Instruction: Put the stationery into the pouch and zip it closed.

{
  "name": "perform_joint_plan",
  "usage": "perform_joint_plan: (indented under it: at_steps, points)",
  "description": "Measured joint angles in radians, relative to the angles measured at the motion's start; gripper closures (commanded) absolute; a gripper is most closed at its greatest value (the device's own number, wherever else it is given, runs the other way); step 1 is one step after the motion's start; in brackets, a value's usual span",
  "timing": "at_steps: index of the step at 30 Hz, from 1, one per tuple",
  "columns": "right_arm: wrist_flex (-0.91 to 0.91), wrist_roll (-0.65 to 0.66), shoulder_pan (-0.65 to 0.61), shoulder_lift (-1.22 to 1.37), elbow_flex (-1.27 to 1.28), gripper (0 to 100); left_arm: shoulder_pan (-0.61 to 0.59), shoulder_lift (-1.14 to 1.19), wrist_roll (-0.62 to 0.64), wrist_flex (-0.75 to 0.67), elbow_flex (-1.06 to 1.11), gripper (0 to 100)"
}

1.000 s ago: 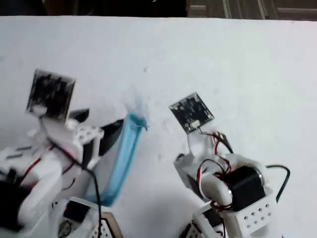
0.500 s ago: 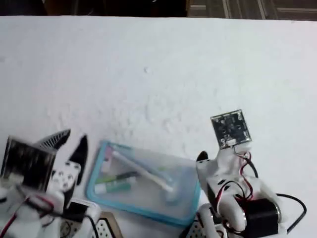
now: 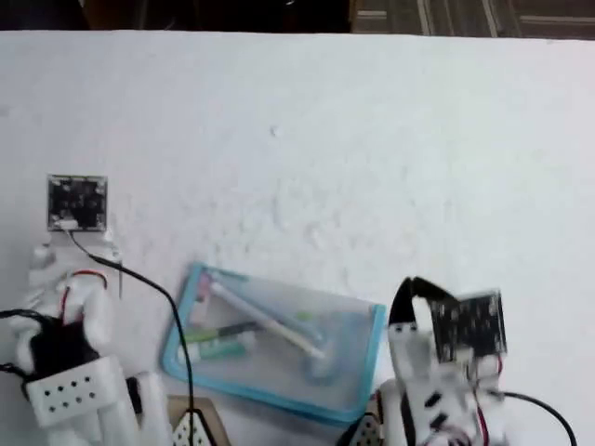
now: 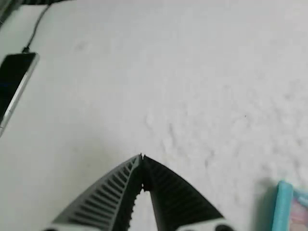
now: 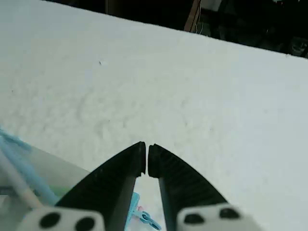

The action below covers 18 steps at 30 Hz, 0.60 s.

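A clear pouch [image 3: 279,348] with a light blue zip border lies flat near the table's front edge. Inside it I see a white pen [image 3: 268,322], a green marker [image 3: 216,349] and other stationery. The left arm [image 3: 65,325] stands beside the pouch's left end. Its gripper [image 4: 142,161] is shut and empty above bare table, with the pouch's blue edge [image 4: 284,207] off to one side. The right arm [image 3: 446,372] stands at the pouch's right end. The right gripper [image 5: 146,150] is shut and empty, over the pouch's corner [image 5: 29,178] and its zip pull [image 5: 147,219].
The table [image 3: 325,139] is covered in white. A dark phone [image 4: 12,86] with a cable lies off to one side in the left wrist view. Dark room space runs past the table's far edge.
The pouch, held up on edge by the left gripper a second ago, now lies flat. The right arm has drawn back toward the front edge, and both grippers are shut.
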Motion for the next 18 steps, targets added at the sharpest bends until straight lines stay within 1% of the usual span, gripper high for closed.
perform_joint_plan:
  at_steps: [4, 9, 14, 18]
  points:
    - [-0.031, 0.006, 0.071, 0.006, 0.072, 98.1, 0.041, 0.0, -0.011, -0.124, 0.187, 98]
    - [-0.031, 0.006, 0.146, -0.025, 0.241, 98.1, 0.094, 0.0, -0.014, -0.209, 0.347, 98]
    - [-0.051, 0.006, 0.141, -0.025, 0.347, 98.1, 0.098, 0.0, -0.012, -0.272, 0.45, 98]
    - [-0.083, 0.006, 0.101, -0.025, 0.433, 98.1, 0.098, -0.002, -0.012, -0.348, 0.502, 98]
